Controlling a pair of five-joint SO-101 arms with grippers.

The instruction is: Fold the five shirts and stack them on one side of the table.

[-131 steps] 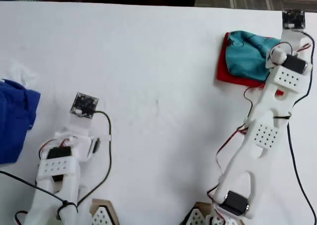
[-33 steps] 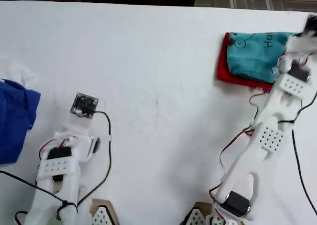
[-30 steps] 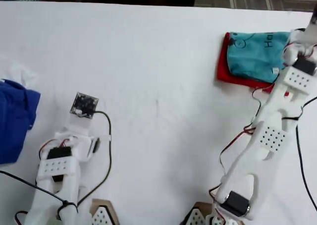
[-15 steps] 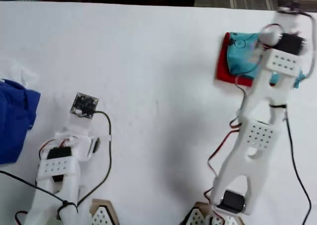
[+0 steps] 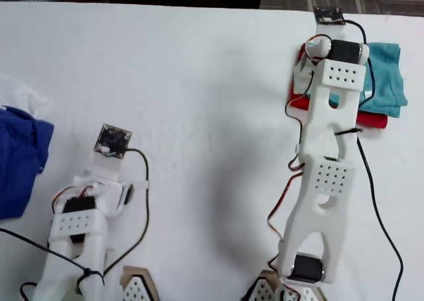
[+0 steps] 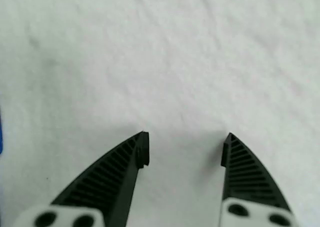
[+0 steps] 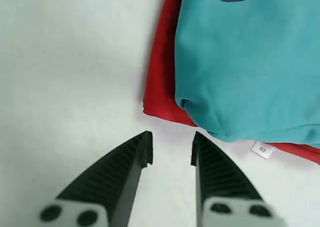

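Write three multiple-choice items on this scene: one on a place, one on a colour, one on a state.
1. Where does the teal shirt lie? A) on the red shirt B) on bare table C) in a gripper
2. Colour of the shirt by the left arm? A) red B) blue C) green
3. The left gripper is: A) shut on cloth B) open C) shut, empty
Key: 1A, teal covers red; 2B, the blue shirt at the table edge; 3B, its fingers stand apart.

One teal shirt [image 5: 387, 75], one red shirt [image 5: 372, 120], one blue shirt [image 5: 16, 162]; two arms [image 5: 76, 228] [image 5: 328, 181].
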